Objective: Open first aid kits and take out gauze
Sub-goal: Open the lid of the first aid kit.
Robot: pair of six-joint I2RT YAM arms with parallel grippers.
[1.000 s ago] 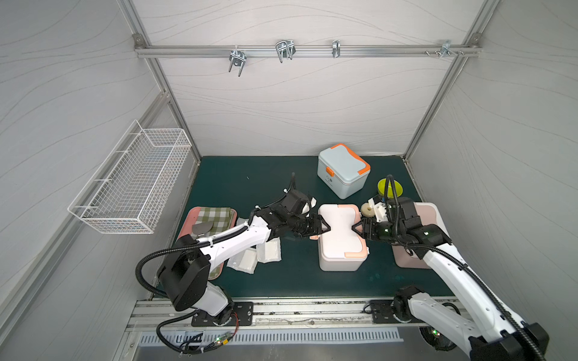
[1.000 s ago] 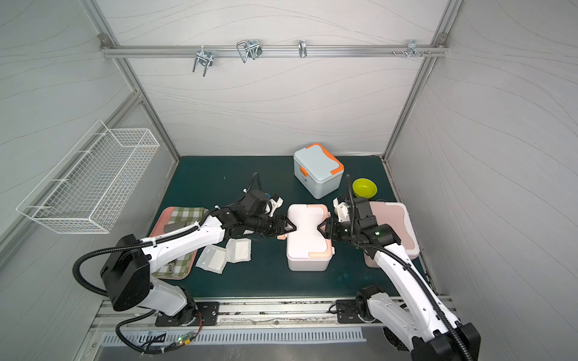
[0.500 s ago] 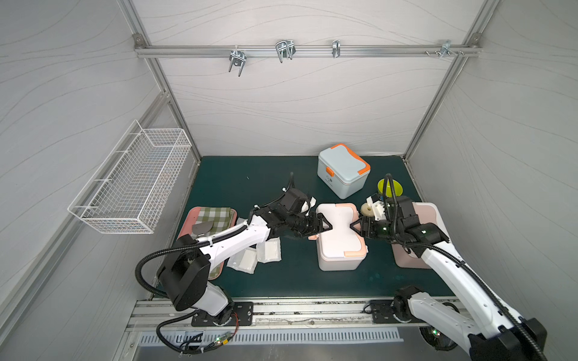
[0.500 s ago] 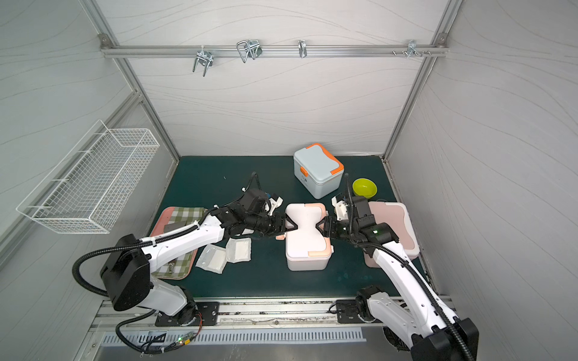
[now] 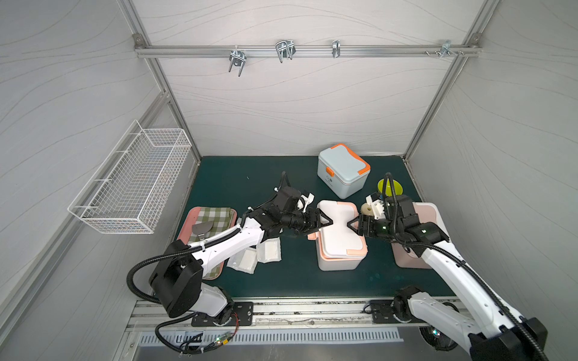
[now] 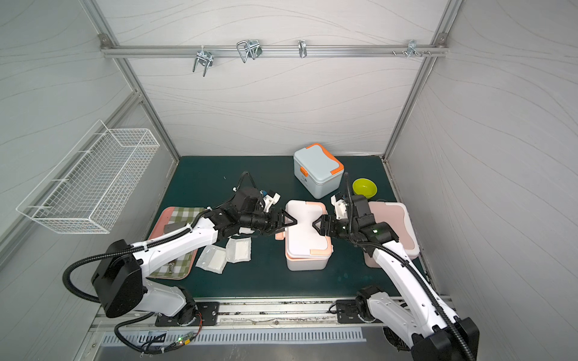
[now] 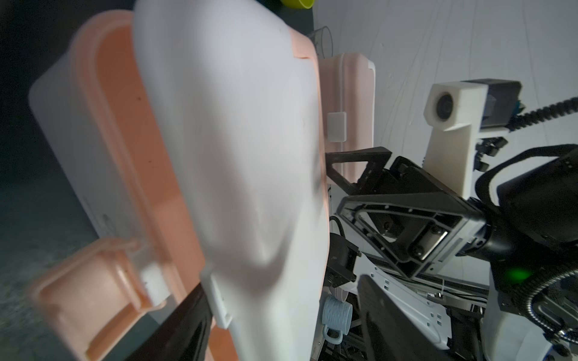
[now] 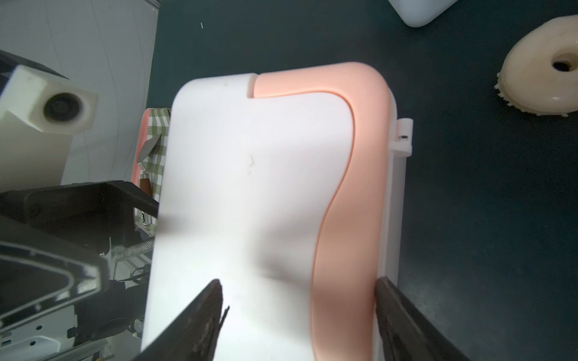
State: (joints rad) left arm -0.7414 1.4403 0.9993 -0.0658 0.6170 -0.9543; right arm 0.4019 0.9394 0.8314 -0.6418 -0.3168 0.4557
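Grippers flank white-and-peach first aid kit [image 5: 339, 247]: left gripper [image 5: 328, 222] at its 9 o'clock, right gripper [image 5: 352, 224] at 3 o'clock, both with fingers spread wide across the lid edge.

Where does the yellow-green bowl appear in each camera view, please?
Top views: in both, the yellow-green bowl sits on the mat's back right, beside the pale blue kit.
Left wrist: a cropped sliver of it beyond the white kit with peach trim.
Right wrist: not in it.
Shared landmark: that white kit, seen in all four views.
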